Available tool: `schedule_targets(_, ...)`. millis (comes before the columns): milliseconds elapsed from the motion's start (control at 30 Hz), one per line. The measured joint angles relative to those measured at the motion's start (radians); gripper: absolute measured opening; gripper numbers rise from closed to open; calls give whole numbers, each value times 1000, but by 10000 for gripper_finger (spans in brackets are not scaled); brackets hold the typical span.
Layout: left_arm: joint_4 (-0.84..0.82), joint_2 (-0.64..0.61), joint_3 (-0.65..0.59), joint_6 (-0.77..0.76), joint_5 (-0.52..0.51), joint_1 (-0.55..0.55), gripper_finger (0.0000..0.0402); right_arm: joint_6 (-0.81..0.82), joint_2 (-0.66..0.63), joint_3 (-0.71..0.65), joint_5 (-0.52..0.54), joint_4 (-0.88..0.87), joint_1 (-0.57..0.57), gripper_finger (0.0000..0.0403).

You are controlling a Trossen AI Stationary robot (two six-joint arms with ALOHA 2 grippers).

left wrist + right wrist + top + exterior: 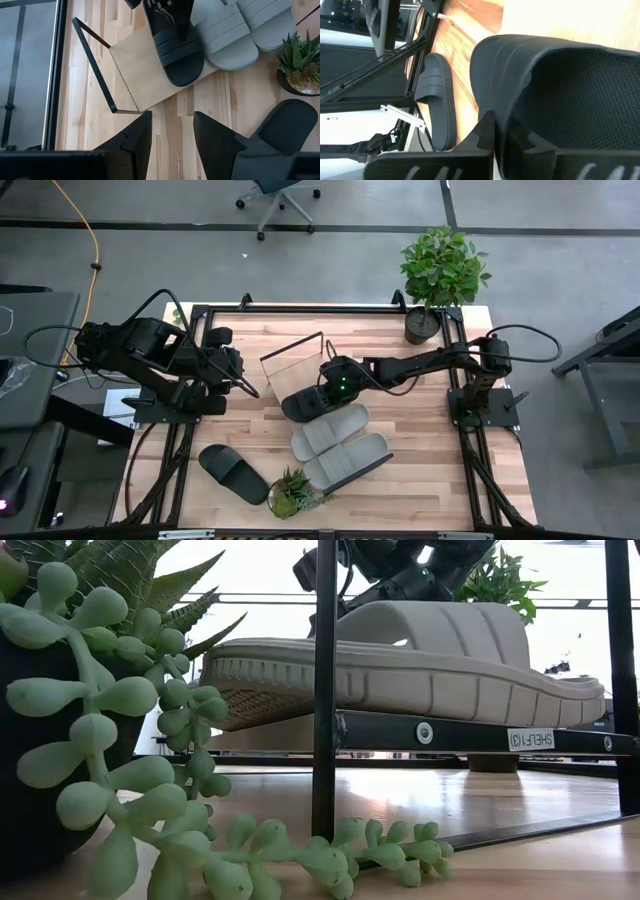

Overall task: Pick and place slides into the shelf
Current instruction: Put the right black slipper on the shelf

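Observation:
The shelf lies slantwise mid-table, a light board with black rod ends. Two light grey slides lie side by side on its near half. In the low view one grey slide fills the shelf. My right gripper is shut on a black slide that lies on the board, its toe past the board's edge. The second black slide lies sole-down on the table, near left. My left gripper hovers open at the shelf's left end. My right gripper holds the black slide by its strap, coming from the table's right side and slanting down. The slide lies flat along the board.
A small succulent pot stands at the near edge beside the grey slides and fills the left of the low view. A tall potted plant stands at the far right corner. Bare tabletop shows near right.

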Motion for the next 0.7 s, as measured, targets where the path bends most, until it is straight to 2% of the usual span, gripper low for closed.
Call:
schedule_targets(267, 0, 0, 0, 0, 0, 0, 133, 20, 0, 0, 48, -10, 4, 0)
schedule_targets(467, -2, 0, 0, 0, 0, 0, 133, 30, 0, 0, 33, -13, 21, 0)
schedule_targets(700, -5, 0, 0, 1, 0, 0, 133, 29, 0, 0, 88, -20, 15, 0)
